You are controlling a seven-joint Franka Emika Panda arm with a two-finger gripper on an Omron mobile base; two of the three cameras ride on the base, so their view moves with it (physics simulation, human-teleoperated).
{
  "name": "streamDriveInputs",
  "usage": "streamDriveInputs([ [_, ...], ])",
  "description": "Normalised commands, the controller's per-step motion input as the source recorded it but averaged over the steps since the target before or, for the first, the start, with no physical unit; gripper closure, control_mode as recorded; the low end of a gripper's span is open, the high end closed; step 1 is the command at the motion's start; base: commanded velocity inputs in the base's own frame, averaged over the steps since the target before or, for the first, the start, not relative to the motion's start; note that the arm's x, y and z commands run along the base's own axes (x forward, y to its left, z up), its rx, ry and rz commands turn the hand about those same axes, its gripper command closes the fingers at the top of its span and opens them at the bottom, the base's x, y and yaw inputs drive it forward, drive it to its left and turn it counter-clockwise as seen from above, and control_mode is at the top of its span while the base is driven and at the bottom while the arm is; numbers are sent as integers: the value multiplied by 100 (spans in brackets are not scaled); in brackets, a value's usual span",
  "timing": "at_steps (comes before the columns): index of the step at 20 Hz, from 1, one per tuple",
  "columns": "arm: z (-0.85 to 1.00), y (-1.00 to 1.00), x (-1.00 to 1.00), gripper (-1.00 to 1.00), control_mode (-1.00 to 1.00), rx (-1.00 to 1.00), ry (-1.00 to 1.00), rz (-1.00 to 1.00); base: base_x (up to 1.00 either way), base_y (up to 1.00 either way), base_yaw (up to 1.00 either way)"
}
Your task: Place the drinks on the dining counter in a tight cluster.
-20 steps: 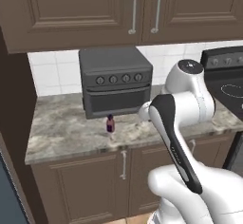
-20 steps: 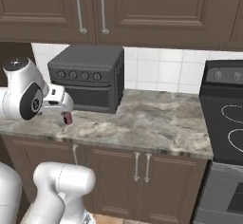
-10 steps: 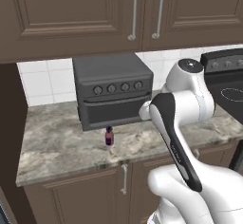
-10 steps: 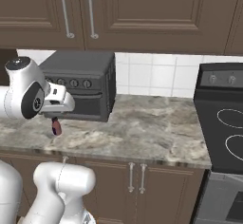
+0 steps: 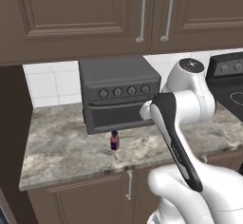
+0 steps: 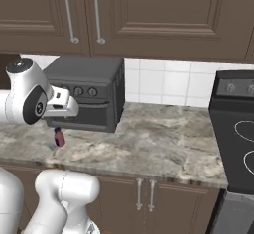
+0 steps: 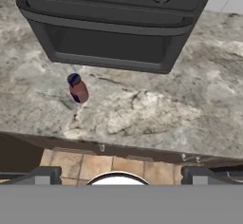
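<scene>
One of the drinks, a small squat reddish-brown bottle [image 5: 114,140] [image 6: 59,137] [image 7: 78,88] with a dark cap, stands upright on a marbled stone counter, just in front of a grey toaster oven. My gripper [image 7: 122,175] hangs above the counter's front edge and looks down at it. Its fingertips [image 7: 47,173] stand wide apart, open, with nothing between them. The bottle lies ahead of the left fingertip, well clear of it. The dining counter is out of view.
The toaster oven [image 5: 116,92] [image 6: 89,99] [image 7: 114,19] sits at the back of the counter [image 5: 61,152] [image 6: 163,139] under brown upper cabinets [image 6: 149,15]. A black stove [image 6: 238,129] [image 5: 232,76] stands to the right. Brown cabinet doors run below the counter's edge.
The whole picture has shifted: the base has driven closer to the counter, so the oven and the bottle look larger. The arm keeps its pose and the gripper stays open.
</scene>
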Motion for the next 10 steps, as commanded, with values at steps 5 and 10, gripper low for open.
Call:
streamDriveInputs([
  [5,0,0,0,-100,100,0,0,0,64,24,21],
  [10,0,0,0,-100,100,0,0,0,54,11,18],
])
